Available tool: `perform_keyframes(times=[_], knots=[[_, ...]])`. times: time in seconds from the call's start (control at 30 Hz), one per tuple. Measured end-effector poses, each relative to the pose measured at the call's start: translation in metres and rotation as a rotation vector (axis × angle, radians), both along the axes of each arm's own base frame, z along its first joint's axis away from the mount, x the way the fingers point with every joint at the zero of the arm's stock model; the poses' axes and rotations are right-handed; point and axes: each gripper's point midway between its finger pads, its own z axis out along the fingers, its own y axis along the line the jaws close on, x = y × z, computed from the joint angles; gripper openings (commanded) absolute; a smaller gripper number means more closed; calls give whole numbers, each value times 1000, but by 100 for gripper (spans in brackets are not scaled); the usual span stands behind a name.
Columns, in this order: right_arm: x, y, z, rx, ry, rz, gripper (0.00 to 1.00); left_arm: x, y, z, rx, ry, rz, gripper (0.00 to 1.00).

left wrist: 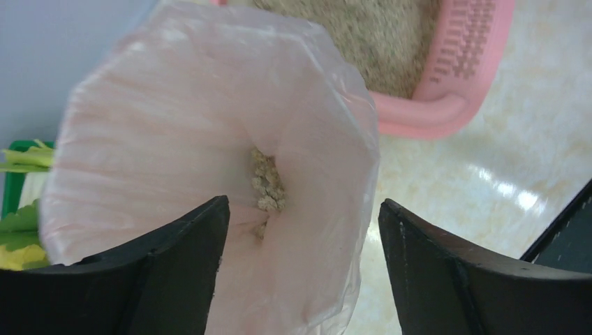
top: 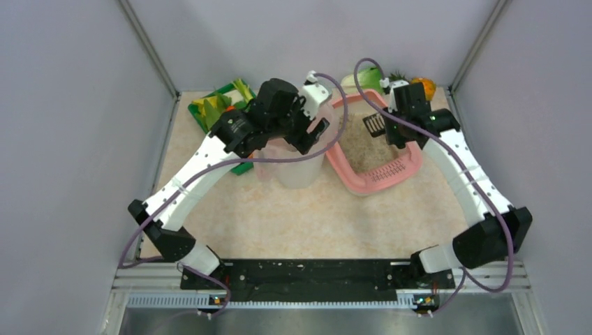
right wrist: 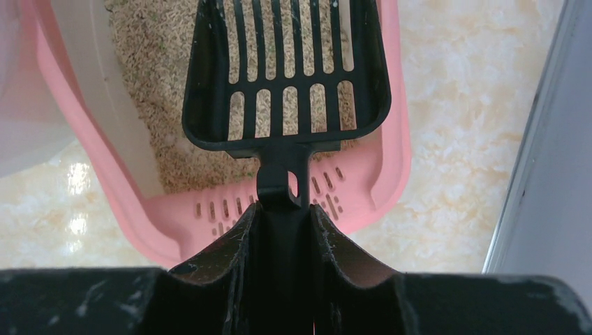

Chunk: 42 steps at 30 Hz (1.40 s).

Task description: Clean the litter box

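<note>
Your right tool (right wrist: 283, 216) clamps the scoop (right wrist: 283, 143), handle mostly hidden, over the litter box (right wrist: 395, 139). Beside the litter box, your left tool (left wrist: 304, 230) gapes empty above the bin (left wrist: 174, 125).

litter box (right wrist: 395, 125): pink plastic, smooth, slight gloss
litter (right wrist: 150, 84): beige granules, rough, matt
scoop (right wrist: 286, 82): black plastic, dull sheen
bin liner (left wrist: 174, 112): thin translucent pink film, creased
table (left wrist: 489, 174): marbled beige top, glossy, glare is seen
left gripper fingers (left wrist: 174, 265): black plastic, matt
</note>
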Motion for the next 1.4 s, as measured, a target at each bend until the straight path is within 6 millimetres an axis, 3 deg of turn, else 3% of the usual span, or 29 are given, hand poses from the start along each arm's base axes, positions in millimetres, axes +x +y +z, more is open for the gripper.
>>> perform_keyframes(times=[0.07,0.13,0.23,0.3,0.33,0.47,0.67,0.83,1.4], knots=[[16,4,-5,-4,33,19,0,5,7,23,-73,-36,66,91],[30,10,-14,-12,68,41,0,10,21,46,-170,-47,144,99],[48,19,-32,-32,134,72,0,35,71,79,-345,-55,343,99],[58,22,-45,-47,170,80,0,49,112,89,-437,-72,496,99],[61,22,-52,-54,189,83,0,53,135,89,-473,-80,580,99],[61,21,-75,-72,264,94,0,44,189,77,-553,-77,791,99],[62,24,-89,-52,312,123,0,21,242,44,-572,-97,991,99],[70,28,-104,-55,330,151,0,17,259,36,-555,-129,1038,99],[122,45,-148,-1,238,232,0,24,262,41,-514,-181,1006,99]])
